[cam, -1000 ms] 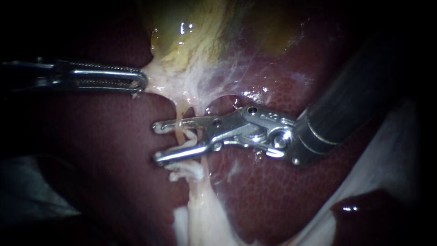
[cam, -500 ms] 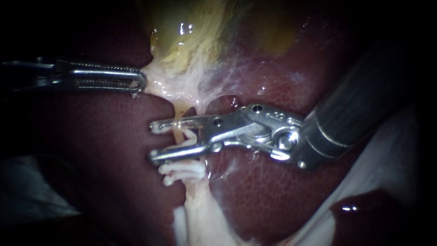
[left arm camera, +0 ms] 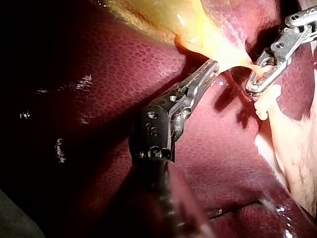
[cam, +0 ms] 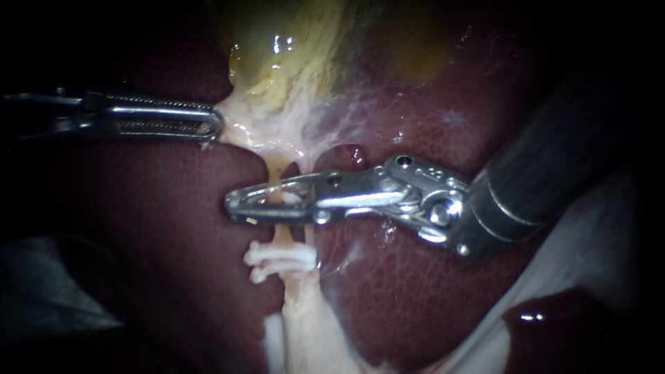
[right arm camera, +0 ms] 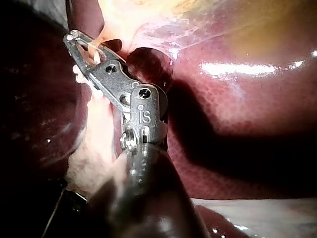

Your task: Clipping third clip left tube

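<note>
Endoscope view, R silver instrument (cam: 235,204): jaws squeezed onto thin pale left tube (cam: 280,171), prob. seating clip. L slim metal instrument (cam: 215,127): pinches whitish tissue (cam: 244,130) to tension tube.

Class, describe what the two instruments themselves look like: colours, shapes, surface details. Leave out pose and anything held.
The left instrument has long, slim, shiny steel jaws with slotted windows and fine teeth, on a dark housing. The right instrument has bright steel open-framed jaws, round pins at the hinge and a thick dark shaft ringed by thin pale lines.
</note>
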